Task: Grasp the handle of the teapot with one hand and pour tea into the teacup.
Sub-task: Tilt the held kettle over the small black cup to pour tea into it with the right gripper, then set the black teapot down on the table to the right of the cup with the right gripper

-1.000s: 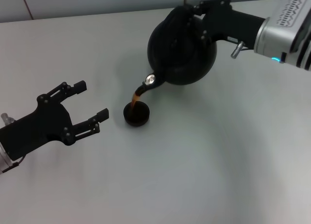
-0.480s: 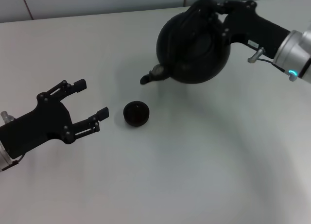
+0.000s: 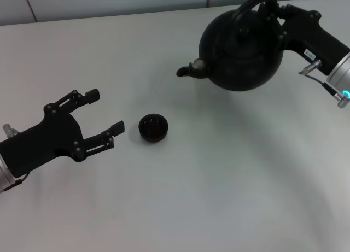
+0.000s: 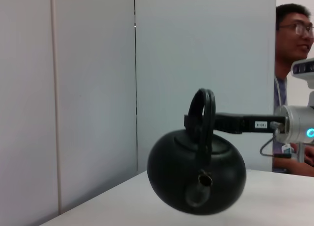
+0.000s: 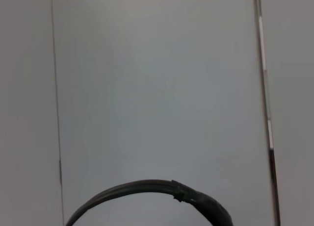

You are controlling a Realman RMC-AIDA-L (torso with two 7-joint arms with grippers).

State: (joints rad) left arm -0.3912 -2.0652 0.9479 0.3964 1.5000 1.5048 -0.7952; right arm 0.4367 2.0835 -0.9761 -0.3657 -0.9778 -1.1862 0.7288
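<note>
Pale grey worktop (image 3: 219,197) out front, plain wall panels (image 4: 88,88) behind. Up at the far right, the teapot (image 3: 240,50), hanging clear of the surface, lifted by the right claw (image 3: 276,14). Clamped tight on the handle (image 4: 202,108) at its rear side, below the top of the hoop, and carries the whole weight from there. Sits upright now, spout (image 3: 188,70) pointing toward the robot's left and not dipped, so nothing running out.

Down nearer the middle, the teacup (image 3: 153,127), standing alone on the worktop, well apart from the pot and not under the spout. Dark and glossy inside; cannot tell how full. Judging by the level pot and the gap, looks like the pour is paused or done rather than under way.

Over on the left, the left claw (image 3: 105,110), fingers spread wide, holding nothing, hovering near the cup and aimed at it. Close enough to steady it if asked, idle as it stands.

Nothing lying between spout and cup, a clean path across bare surface. Only crowding comes from that open left claw beside the cup. Off behind the right arm in the left wrist view, a person (image 4: 292,30) in glasses, well back from the action.
</note>
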